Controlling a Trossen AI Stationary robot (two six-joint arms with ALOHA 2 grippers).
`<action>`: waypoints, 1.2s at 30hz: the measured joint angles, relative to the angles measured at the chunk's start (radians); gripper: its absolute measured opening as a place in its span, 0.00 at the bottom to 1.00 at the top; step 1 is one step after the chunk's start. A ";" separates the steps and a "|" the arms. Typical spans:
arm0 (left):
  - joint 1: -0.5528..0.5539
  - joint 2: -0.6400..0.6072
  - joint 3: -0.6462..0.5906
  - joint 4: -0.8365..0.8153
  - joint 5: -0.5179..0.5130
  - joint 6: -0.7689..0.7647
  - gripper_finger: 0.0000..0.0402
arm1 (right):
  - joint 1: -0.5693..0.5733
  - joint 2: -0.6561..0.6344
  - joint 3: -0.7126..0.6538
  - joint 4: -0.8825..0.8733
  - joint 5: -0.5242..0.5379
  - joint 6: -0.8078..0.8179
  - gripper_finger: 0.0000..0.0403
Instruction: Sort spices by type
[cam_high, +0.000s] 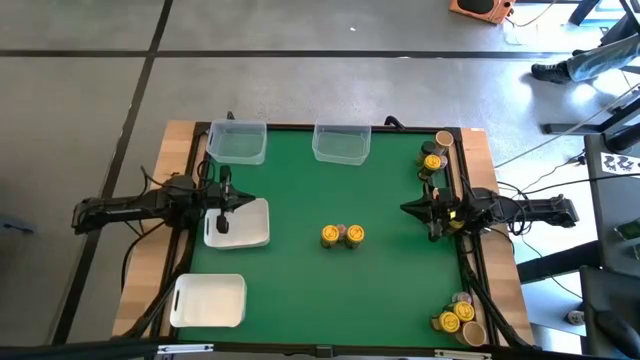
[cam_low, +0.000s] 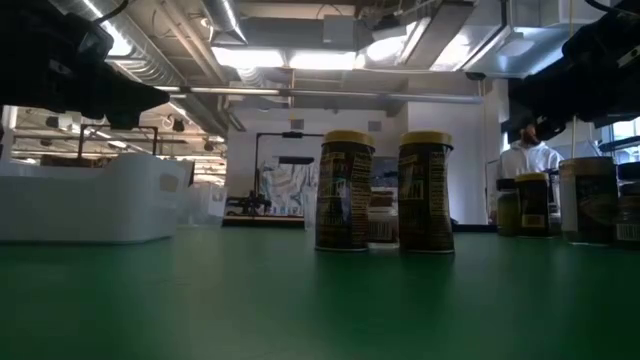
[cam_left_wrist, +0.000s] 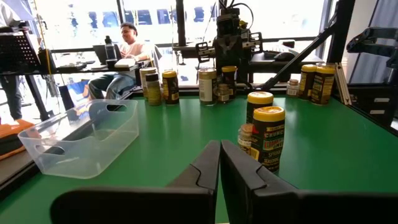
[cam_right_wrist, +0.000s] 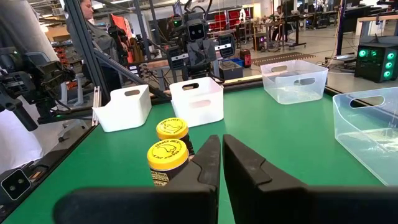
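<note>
Three spice jars stand upright mid-table: two with yellow lids (cam_high: 330, 235) (cam_high: 355, 235) and a smaller grey-pink-lidded one (cam_high: 342, 230) between them. From table height they show as two tall jars (cam_low: 345, 190) (cam_low: 426, 192) and the small one (cam_low: 383, 222). More jars cluster at the far right corner (cam_high: 432, 160) and the near right corner (cam_high: 455, 318). My left gripper (cam_high: 224, 220) (cam_left_wrist: 220, 167) is shut over a white tray, left of the middle jars. My right gripper (cam_high: 407, 208) (cam_right_wrist: 221, 160) is shut, right of them. Neither touches a jar.
Two clear tubs (cam_high: 238, 142) (cam_high: 342, 143) sit at the far edge. One white tray (cam_high: 250, 228) lies under my left gripper, another (cam_high: 210, 300) near the left front corner. Open green surface surrounds the middle jars. People sit and stand beyond the table.
</note>
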 joint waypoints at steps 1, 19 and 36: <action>0.000 0.000 0.000 0.000 0.000 0.000 0.03 | 0.000 0.000 0.000 0.000 0.000 0.000 0.05; 0.000 0.000 0.000 0.000 0.000 0.000 0.03 | 0.000 0.000 0.000 0.000 0.000 0.000 0.05; 0.000 0.000 -0.001 0.331 0.001 -0.255 0.03 | 0.000 0.000 -0.005 0.047 0.001 0.000 0.05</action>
